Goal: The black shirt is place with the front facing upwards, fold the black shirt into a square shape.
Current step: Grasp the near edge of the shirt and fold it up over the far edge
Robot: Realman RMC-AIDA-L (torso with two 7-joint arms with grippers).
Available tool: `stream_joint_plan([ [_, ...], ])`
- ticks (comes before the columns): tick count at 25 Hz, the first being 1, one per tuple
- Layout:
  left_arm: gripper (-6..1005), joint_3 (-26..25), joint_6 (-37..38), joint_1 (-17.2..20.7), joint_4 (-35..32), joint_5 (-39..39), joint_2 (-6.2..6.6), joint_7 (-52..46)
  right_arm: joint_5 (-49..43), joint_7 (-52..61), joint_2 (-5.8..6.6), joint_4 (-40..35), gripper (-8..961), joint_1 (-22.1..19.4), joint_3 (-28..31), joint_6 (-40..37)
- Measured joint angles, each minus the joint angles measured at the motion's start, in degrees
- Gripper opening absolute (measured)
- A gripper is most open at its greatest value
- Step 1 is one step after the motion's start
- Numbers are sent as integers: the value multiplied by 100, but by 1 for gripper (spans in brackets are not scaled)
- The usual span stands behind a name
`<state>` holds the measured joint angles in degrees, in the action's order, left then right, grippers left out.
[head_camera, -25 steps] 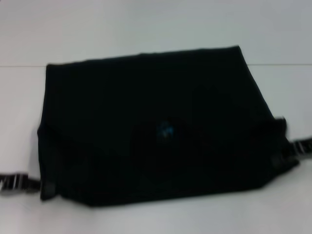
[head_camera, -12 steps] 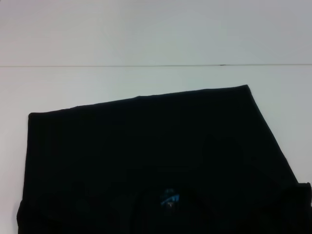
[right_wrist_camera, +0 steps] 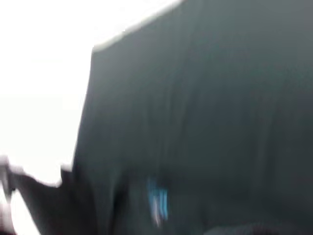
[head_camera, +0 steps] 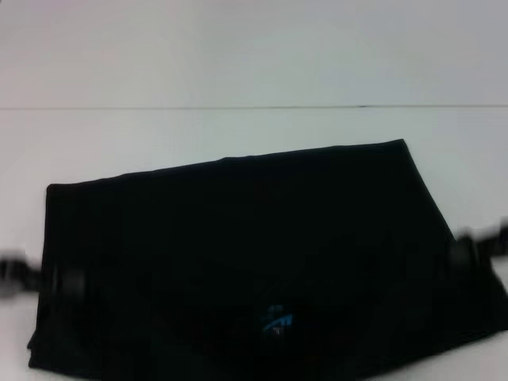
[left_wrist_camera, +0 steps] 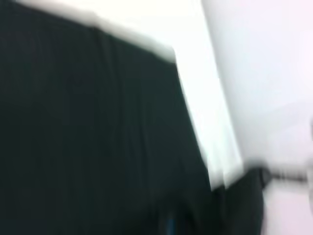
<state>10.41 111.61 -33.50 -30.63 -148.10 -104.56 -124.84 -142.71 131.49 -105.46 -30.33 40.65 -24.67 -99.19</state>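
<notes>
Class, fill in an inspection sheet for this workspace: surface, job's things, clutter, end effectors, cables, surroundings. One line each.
Surface: white table, a thin seam line across its far part.
Job's things: black shirt spread out, its near part lifted, small blue neck label showing near its near edge.
Clutter: nothing seen.
End effectors: left end effector at the shirt's left edge, right end effector at its right edge; both blurred.
Cables: nothing seen.
Surroundings: nothing seen beyond the table.

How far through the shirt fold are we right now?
Done: the black shirt is spread out and its near end lifted, blue neck label showing near its front edge. In hand: left gripper and right gripper sit at its side edges. Left: folding it square.
</notes>
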Motion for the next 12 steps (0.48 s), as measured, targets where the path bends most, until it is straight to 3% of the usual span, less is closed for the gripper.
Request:
stream_joint_plan([
  [1, 92, -567, -418, -15, 59, 139, 11, -176, 244, 48, 60, 169, 108, -5, 161, 262],
  [2, 92, -791, -693, -2, 118, 258, 3, -211, 421, 68, 78, 267, 108, -16, 259, 437],
  [5, 94, -1043, -1332, 52, 299, 527, -45, -230, 1224, 24, -47, 641, 108, -106, 543, 1209],
  [9, 97, -1191, -2194, 188, 670, 1042, -185, -70, 2112, -315, -569, 863, 107, -158, 607, 2357],
  [10, 98, -1229, -2556, 278, 830, 1469, -333, 129, 2248, -402, -694, 878, 107, -155, 607, 2588],
  [12, 99, -1233, -2781, 327, 885, 1738, -455, 264, 2501, -614, -975, 886, 106, -126, 599, 3136],
])
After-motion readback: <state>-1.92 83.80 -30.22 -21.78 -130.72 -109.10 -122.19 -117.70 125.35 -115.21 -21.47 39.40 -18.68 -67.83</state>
